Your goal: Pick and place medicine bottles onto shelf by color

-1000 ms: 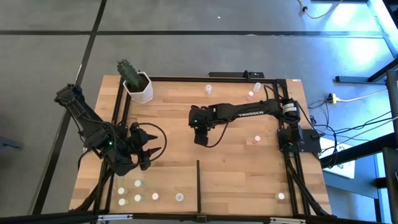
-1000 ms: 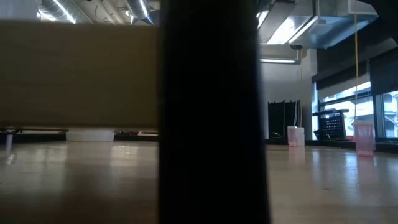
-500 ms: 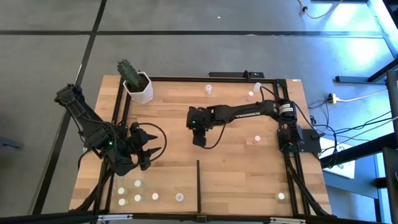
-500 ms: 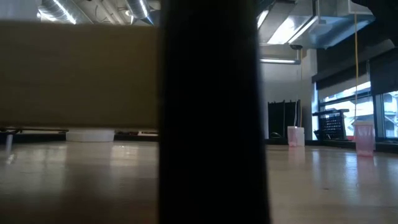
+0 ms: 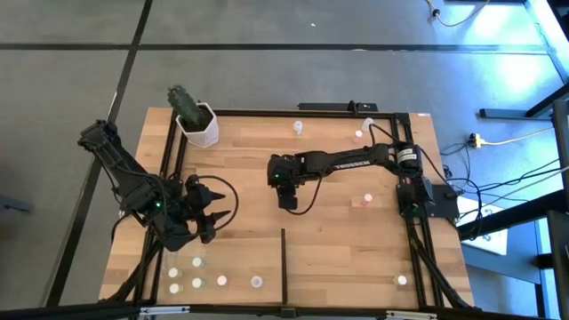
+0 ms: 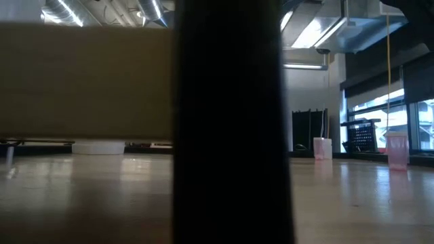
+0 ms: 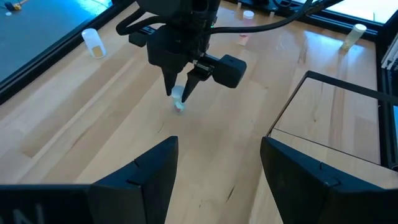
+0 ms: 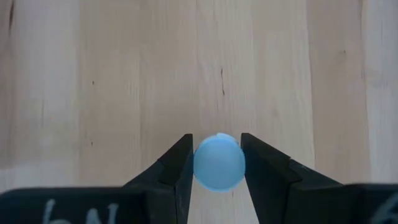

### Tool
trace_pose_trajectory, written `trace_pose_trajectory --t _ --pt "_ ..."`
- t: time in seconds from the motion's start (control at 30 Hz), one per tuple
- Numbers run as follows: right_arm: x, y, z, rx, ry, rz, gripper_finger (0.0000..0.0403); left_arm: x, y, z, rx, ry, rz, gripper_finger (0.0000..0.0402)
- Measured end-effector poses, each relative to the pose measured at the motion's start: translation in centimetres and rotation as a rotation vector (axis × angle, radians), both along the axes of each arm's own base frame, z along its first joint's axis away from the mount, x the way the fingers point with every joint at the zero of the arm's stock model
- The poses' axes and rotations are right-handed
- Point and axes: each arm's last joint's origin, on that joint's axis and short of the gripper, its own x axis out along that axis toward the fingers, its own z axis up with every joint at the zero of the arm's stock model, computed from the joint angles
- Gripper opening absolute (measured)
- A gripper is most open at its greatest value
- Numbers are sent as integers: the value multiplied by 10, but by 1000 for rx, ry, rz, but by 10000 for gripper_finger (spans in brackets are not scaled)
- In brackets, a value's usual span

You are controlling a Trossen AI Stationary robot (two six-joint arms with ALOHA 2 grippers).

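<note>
Item: right hand (image 8: 218, 163) is gripping a tiny pale-blue round-capped medicine bottle (image 8: 219, 162) (upright, cap facing the wrist) at mid-counter (image 5: 356, 240). The light-wood shelf (image 5: 222, 258) is lying toward the left hand (image 5: 216, 216), which is waiting with fingers spread, empty.

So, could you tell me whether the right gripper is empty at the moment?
No, the right wrist view shows the right gripper closed on a pale blue-capped bottle, one finger against each side of it.
</note>
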Motion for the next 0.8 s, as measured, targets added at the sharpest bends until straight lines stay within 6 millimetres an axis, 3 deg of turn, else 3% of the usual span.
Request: trace_pose_trajectory --t 0.23,0.8 --pt "0 0 0 0 -4 -1 137 0 0 0 0 0 0 222" --pt "1 0 0 1 -7 -3 231 0 0 0 1 0 -1 222"
